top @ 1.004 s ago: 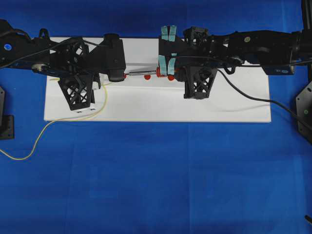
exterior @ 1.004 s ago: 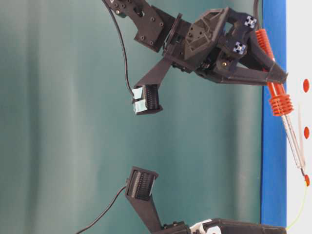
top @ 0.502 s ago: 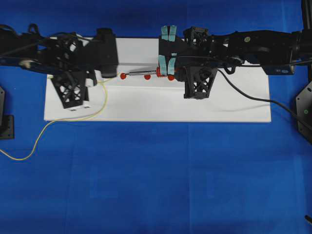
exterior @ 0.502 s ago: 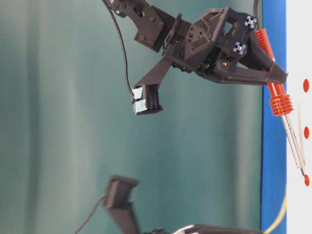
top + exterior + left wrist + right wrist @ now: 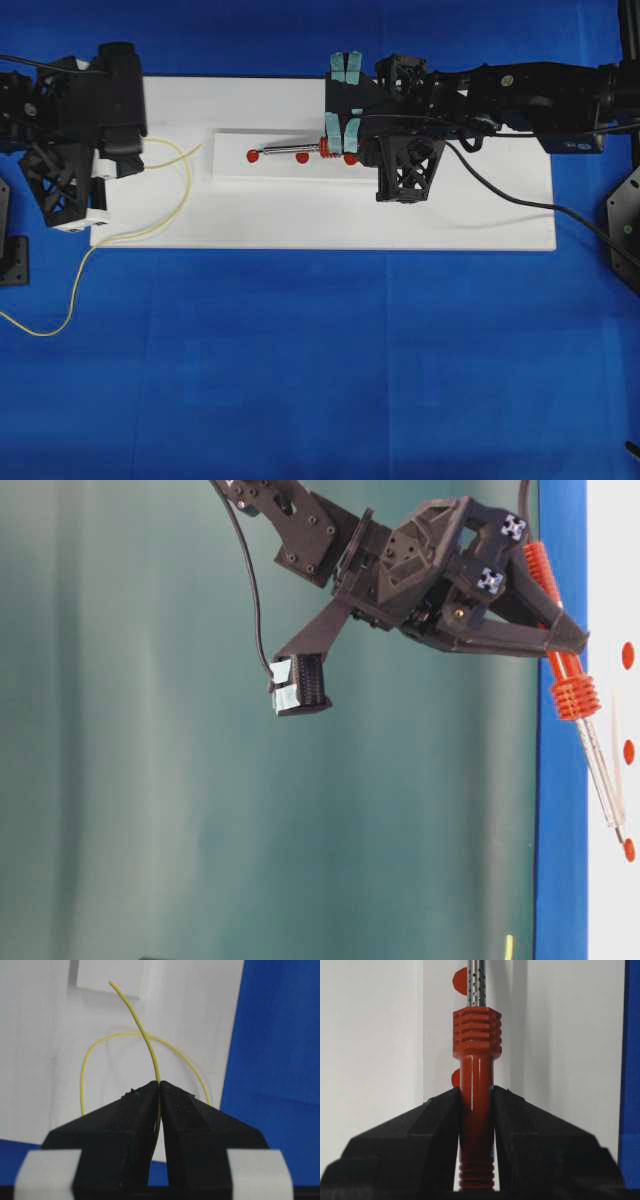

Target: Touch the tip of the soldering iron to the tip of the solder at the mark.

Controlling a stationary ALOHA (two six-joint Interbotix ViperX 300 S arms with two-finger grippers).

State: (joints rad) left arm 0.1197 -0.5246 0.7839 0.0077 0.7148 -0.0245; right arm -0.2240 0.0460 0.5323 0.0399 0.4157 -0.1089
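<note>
Left gripper (image 5: pixel 159 1091) clamped on the solder (image 5: pixel 142 1030), free end poking out ahead over the white board (image 5: pixel 450 220), rest looping back and trailing off onto the blue tabletop (image 5: pixel 320 380). Right gripper (image 5: pixel 476 1097) squeezed tight on the iron (image 5: pixel 476 1045) by its red handle, shaft lying along the raised white strip (image 5: pixel 230 170) with the red marks. Tip sitting at or right by the leftmost mark (image 5: pixel 252 156), can't tell if touching. So: both things gripped, iron looks parked where it should be. Touch looks already made: solder tip now well apart from the iron tip, off toward the left edge of the board. Probably left: just back off from that mark. Floppy wire, so aiming looked fiddly.
</note>
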